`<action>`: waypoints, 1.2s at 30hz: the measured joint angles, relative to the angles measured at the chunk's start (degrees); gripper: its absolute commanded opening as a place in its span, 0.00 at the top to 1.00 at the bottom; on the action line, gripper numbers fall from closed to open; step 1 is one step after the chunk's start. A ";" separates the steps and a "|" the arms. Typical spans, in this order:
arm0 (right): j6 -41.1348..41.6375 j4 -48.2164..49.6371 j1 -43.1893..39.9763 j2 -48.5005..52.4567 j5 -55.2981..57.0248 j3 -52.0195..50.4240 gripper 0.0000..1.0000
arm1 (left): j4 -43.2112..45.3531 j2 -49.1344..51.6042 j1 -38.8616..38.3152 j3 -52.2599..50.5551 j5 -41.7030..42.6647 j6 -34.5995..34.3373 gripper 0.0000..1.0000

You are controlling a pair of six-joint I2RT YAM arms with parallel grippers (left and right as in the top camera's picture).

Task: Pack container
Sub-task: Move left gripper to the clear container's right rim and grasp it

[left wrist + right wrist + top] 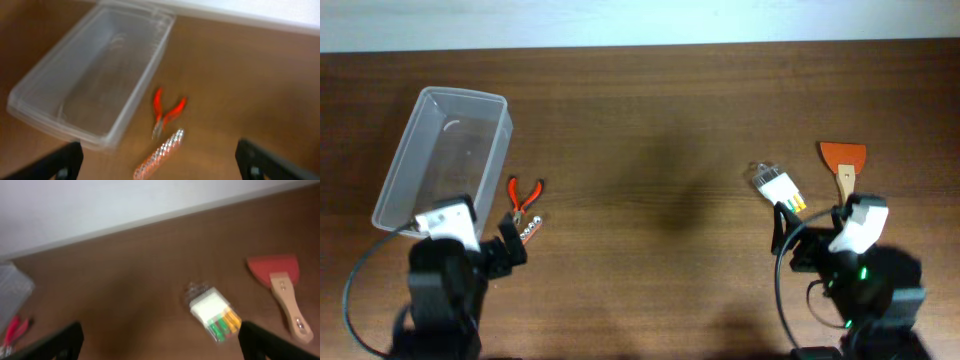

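From overhead, a dark brown wooden table (640,120) fills nearly the whole picture, with a pale white strip of wall (640,20) along its far edge. The clear plastic rectangular container (400,160) lies at the left end of the table, its long side slanted. Just to the right of the container lie small red-handled pliers (525,193), and just nearer than those a short silvery textured stick (532,228). The left gripper (512,243) hangs beside the container's near right corner, close to the stick. Far to the right of the container are a clear packet with a white card and green, yellow and orange pieces (778,187), an orange-bladed scraper with a wooden handle (844,165) beyond it, and the right gripper (784,228) just nearer than the packet.

In the left wrist view, which is blurred, the container sits on the wood at upper left, open side up. The pliers and stick lie apart from its right wall. The dark fingers (60,162) stand at opposite edges of the picture, spread wide and holding nothing.

The right wrist view, also blurred, shows the white wall above the brown tabletop. A corner of the container shows at the left edge, with the packet and scraper far to its right. These fingers (272,340) are likewise spread wide, with nothing between them.
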 measured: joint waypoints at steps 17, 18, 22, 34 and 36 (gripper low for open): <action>-3.32 -23.78 0.00 34.77 -0.15 28.17 0.01 | -3.93 20.02 24.59 10.27 9.86 -24.33 0.01; -3.65 -24.02 0.00 35.93 -0.15 28.81 0.01 | -2.58 21.40 26.75 10.32 10.99 -25.92 0.01; -4.22 -24.15 0.00 39.23 -0.13 30.36 0.01 | 0.33 28.13 33.24 10.54 15.08 -30.82 0.01; -4.55 -24.30 0.00 41.62 -0.13 30.47 0.01 | 2.32 46.01 35.78 10.60 17.66 -34.32 0.01; -4.52 -24.30 0.00 41.62 -0.13 30.47 0.01 | 2.49 47.56 35.78 10.60 17.62 -34.32 0.01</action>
